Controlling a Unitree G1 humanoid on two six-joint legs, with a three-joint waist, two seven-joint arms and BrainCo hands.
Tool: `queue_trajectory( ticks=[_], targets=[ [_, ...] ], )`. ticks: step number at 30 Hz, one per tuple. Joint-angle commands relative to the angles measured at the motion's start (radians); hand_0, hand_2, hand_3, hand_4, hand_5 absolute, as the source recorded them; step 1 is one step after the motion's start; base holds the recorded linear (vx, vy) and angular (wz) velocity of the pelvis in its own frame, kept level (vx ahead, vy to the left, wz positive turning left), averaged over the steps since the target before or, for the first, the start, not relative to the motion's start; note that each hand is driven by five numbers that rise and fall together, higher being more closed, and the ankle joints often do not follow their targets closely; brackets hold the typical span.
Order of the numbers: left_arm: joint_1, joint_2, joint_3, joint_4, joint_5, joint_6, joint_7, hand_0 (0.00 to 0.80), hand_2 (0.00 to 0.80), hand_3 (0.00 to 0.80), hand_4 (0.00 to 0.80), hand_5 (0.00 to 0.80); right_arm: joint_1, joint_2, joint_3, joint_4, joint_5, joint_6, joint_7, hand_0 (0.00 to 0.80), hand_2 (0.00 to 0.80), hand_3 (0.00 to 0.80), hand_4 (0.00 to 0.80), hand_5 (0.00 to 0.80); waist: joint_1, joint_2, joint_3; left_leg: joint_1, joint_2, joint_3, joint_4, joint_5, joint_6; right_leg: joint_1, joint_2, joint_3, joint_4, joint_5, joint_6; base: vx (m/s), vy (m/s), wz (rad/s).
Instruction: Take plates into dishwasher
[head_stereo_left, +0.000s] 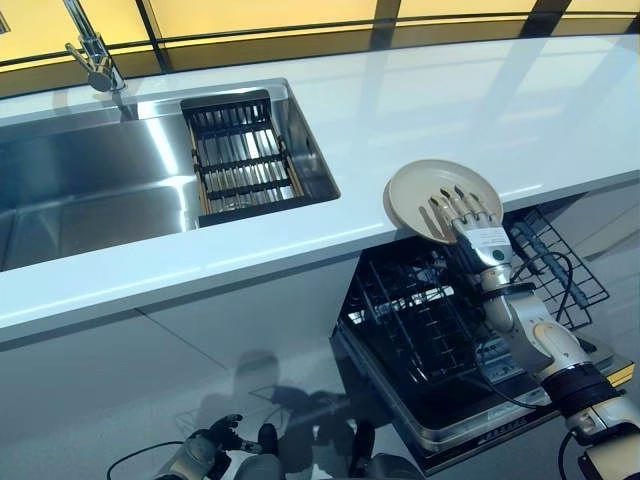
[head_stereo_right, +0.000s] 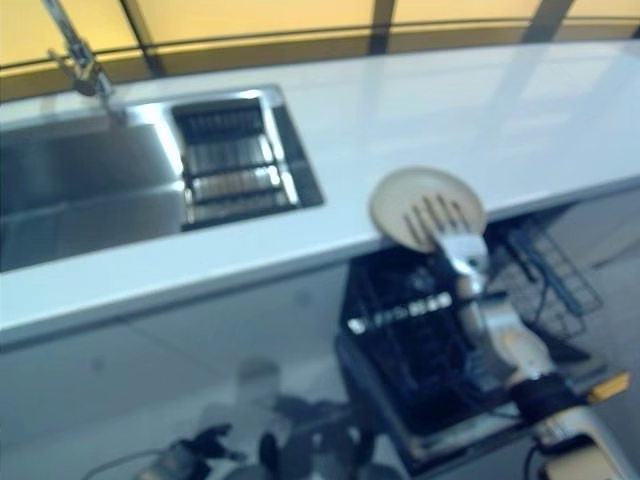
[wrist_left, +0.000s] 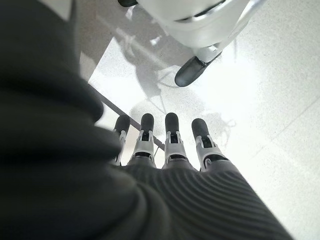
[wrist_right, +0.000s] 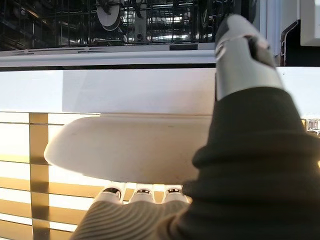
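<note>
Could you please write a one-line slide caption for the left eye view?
Right hand touches a beige plate at the counter edge, above the open dishwasher.

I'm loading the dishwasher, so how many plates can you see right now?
1. The beige plate sits at the counter front edge above the open dishwasher, against the open right hand. Others may be hidden in the racks.

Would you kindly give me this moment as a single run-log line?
right robot hand: open against plate, at countertop edge | dishwasher rack: pulled out below | left robot hand: idle, low, fingers straight
</note>
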Motion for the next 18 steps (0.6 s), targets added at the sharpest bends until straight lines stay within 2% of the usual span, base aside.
queue_trajectory(
  ticks=[1, 2, 3, 4, 5, 8, 9, 11, 13, 18],
  targets=[
    [-0.051, 0.002, -0.028, 0.020, 0.033, -0.014, -0.002, 0.000, 0.000, 0.000, 0.000, 0.000, -0.109, -0.013, 0.026, 0.009, -0.004, -0.010, -0.016, 0.000, 0.000, 0.000, 0.000, 0.000, 0.023, -0.004, -0.005, -0.014, -0.052, 0.032, -0.002, -0.059, 0.072, -0.008, 0.018, 0.034, 0.112, -0.095, 0.050, 0.000, 0.000, 0.00],
    [-0.051, 0.002, -0.028, 0.021, 0.034, -0.016, -0.002, 0.000, 0.000, 0.000, 0.000, 0.000, -0.110, -0.013, 0.026, 0.010, -0.003, -0.010, -0.015, 0.000, 0.000, 0.000, 0.000, 0.000, 0.023, -0.004, -0.005, -0.014, -0.051, 0.032, -0.002, -0.058, 0.072, -0.007, 0.018, 0.034, 0.112, -0.095, 0.051, 0.000, 0.000, 0.00],
    [-0.052, 0.001, -0.026, 0.025, 0.034, -0.018, -0.003, 0.000, 0.000, 0.000, 0.000, 0.000, -0.111, -0.011, 0.026, 0.009, 0.001, -0.007, -0.010, 0.122, 0.122, 0.122, 0.122, 0.122, 0.023, -0.003, -0.005, -0.014, -0.051, 0.032, -0.002, -0.058, 0.071, -0.008, 0.017, 0.034, 0.112, -0.095, 0.051, 0.000, 0.000, 0.00],
    [-0.052, 0.000, -0.027, 0.024, 0.034, -0.017, -0.002, 0.000, 0.000, 0.000, 0.000, 0.000, -0.108, -0.007, 0.027, 0.010, 0.004, -0.006, -0.016, 0.292, 0.292, 0.292, 0.292, 0.292, 0.023, -0.003, -0.005, -0.014, -0.051, 0.032, -0.002, -0.058, 0.072, -0.008, 0.017, 0.034, 0.113, -0.095, 0.050, 0.000, 0.000, 0.00],
    [-0.052, 0.000, -0.027, 0.024, 0.033, -0.017, -0.002, 0.000, 0.000, 0.000, 0.000, 0.000, -0.108, -0.007, 0.026, 0.010, 0.006, -0.006, -0.017, 0.339, 0.339, 0.339, 0.339, 0.339, 0.023, -0.003, -0.004, -0.014, -0.051, 0.032, -0.002, -0.058, 0.072, -0.008, 0.017, 0.033, 0.113, -0.095, 0.050, 0.000, 0.000, 0.00],
    [-0.046, -0.002, -0.026, 0.021, 0.034, -0.019, 0.000, 0.000, 0.000, 0.000, 0.000, 0.000, -0.103, -0.002, 0.016, 0.007, 0.010, -0.009, -0.027, 0.659, 0.659, 0.659, 0.659, 0.659, 0.025, -0.001, -0.005, -0.013, -0.052, 0.030, -0.002, -0.059, 0.072, -0.006, 0.016, 0.033, 0.113, -0.096, 0.050, 0.000, 0.000, 0.00],
    [-0.044, -0.003, -0.026, 0.018, 0.034, -0.017, 0.000, 0.000, 0.000, 0.000, 0.000, 0.000, -0.102, 0.000, 0.014, 0.007, 0.013, -0.008, -0.029, 0.744, 0.744, 0.744, 0.744, 0.744, 0.025, 0.000, -0.005, -0.013, -0.052, 0.030, -0.002, -0.059, 0.072, -0.006, 0.016, 0.033, 0.114, -0.097, 0.050, 0.000, 0.000, 0.00],
    [-0.044, -0.003, -0.024, 0.016, 0.035, -0.017, -0.001, 0.000, 0.000, 0.000, 0.000, 0.000, -0.102, 0.005, 0.008, 0.005, 0.011, -0.012, -0.031, 0.753, 0.753, 0.753, 0.753, 0.753, 0.025, 0.002, -0.005, -0.015, -0.053, 0.028, -0.002, -0.059, 0.072, -0.008, 0.015, 0.033, 0.114, -0.096, 0.050, 0.000, 0.000, 0.00],
    [-0.043, -0.004, -0.026, 0.015, 0.033, -0.016, 0.000, 0.000, 0.000, 0.000, 0.000, 0.000, -0.103, 0.006, 0.007, 0.003, 0.009, -0.018, -0.038, 0.800, 0.800, 0.800, 0.800, 0.800, 0.025, 0.002, -0.006, -0.016, -0.054, 0.027, -0.002, -0.059, 0.073, -0.008, 0.015, 0.033, 0.114, -0.096, 0.050, 0.000, 0.000, 0.00],
    [-0.041, -0.006, -0.022, 0.016, 0.032, -0.017, -0.001, 0.000, 0.000, 0.000, 0.000, 0.000, -0.098, 0.007, -0.001, -0.012, 0.017, -0.028, -0.045, 0.800, 0.800, 0.800, 0.800, 0.800, 0.024, 0.003, -0.006, -0.013, -0.054, 0.029, -0.002, -0.061, 0.073, -0.010, 0.013, 0.032, 0.118, -0.097, 0.052, 0.001, 0.001, 0.01]
  ],
)
